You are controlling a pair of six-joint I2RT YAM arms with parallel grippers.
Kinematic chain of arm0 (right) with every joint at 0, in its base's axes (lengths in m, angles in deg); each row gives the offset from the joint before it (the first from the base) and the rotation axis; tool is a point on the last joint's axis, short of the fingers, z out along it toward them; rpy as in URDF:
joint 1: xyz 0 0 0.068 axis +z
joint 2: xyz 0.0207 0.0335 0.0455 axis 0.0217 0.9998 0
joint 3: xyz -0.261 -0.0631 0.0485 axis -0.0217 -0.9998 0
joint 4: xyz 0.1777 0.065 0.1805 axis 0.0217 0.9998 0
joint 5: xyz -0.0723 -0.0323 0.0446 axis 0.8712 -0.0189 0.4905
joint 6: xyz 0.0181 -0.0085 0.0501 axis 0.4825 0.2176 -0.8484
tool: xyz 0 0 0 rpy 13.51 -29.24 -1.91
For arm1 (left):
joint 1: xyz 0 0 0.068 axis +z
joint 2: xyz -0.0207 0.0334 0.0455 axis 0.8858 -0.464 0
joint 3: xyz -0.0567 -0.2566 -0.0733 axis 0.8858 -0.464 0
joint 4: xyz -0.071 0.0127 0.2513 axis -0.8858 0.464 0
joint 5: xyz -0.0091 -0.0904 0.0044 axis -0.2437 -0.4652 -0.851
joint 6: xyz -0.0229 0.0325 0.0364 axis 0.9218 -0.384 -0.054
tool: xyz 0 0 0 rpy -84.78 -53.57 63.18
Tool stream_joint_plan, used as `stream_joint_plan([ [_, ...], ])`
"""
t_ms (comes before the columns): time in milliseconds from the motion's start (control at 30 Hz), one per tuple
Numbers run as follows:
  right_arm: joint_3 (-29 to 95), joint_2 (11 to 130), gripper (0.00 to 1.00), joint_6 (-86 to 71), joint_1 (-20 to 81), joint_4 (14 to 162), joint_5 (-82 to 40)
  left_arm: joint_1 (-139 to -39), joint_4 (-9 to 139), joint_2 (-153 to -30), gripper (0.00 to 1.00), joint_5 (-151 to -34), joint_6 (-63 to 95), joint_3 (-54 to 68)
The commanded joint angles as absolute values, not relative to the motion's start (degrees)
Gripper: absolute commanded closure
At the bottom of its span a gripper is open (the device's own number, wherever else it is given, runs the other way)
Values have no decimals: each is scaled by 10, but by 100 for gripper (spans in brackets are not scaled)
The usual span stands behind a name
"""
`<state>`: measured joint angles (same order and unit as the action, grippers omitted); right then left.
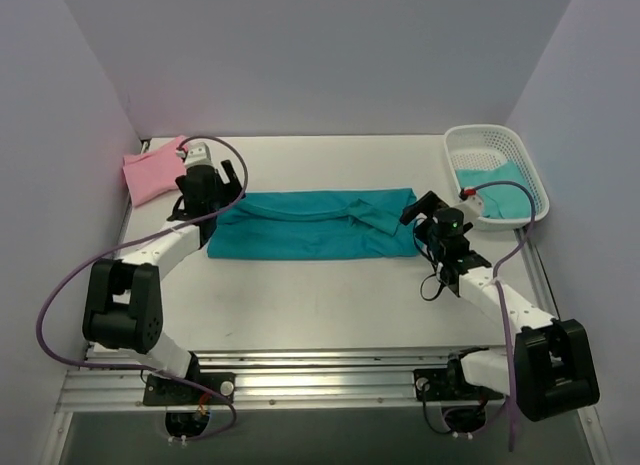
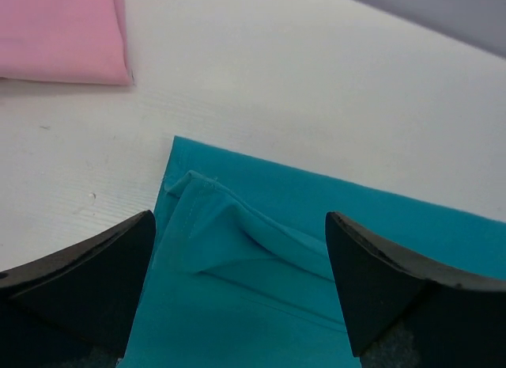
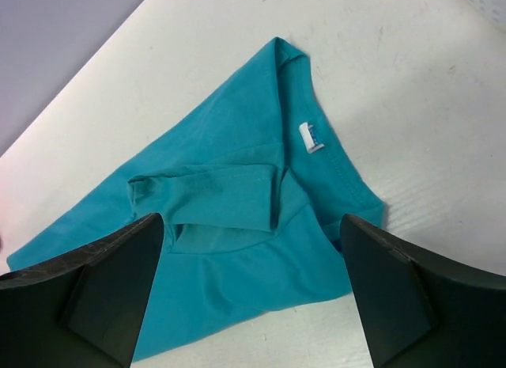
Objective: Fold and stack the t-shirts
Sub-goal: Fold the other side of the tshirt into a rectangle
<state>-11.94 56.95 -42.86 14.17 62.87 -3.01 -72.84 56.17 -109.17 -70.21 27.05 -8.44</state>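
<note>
The left end effector [image 2: 239,219] has its two dark fingers spread wide and grips nothing. Directly below and between them lies the left end of a teal cotton short-sleeved t-shirt [image 2: 261,305], folded into a long flat band on the white counter [image 1: 320,295]. A creased fold of cloth sits just ahead of the fingertips, and the band's far corner lies slightly to their left.

The right end effector [image 3: 251,219] is likewise spread wide and holds nothing. It hangs over the band's other end. A sleeve [image 3: 205,198] is folded back across the cloth between its fingers, and the neckline with a small white label [image 3: 311,137] lies just beyond them.

Seen from above, the teal band [image 1: 310,225] stretches from one end effector [image 1: 222,180] to the other [image 1: 425,213].

Farther out, beyond and to the left of the left end effector, a folded pink cotton t-shirt [image 2: 59,32] lies near the counter's back corner, apart from the teal one. Beyond and to the right of the right end effector stands a white plastic mesh basket [image 1: 490,132] with more teal cloth [image 1: 490,180] inside.
</note>
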Motion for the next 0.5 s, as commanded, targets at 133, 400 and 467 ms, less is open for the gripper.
stream_joint_plan([
  [133, -25, 651, 14, -437, 163, 606, -26, -733, 495, -995, 2, -669, 315, -110],
  [400, 100, 803, 18, -437, 168, 573, -76, -733, 509, -1090, 3, -757, 283, -29],
  [467, 114, 824, 18, -438, 172, 568, -83, -733, 498, -1109, 3, -766, 288, -29],
])
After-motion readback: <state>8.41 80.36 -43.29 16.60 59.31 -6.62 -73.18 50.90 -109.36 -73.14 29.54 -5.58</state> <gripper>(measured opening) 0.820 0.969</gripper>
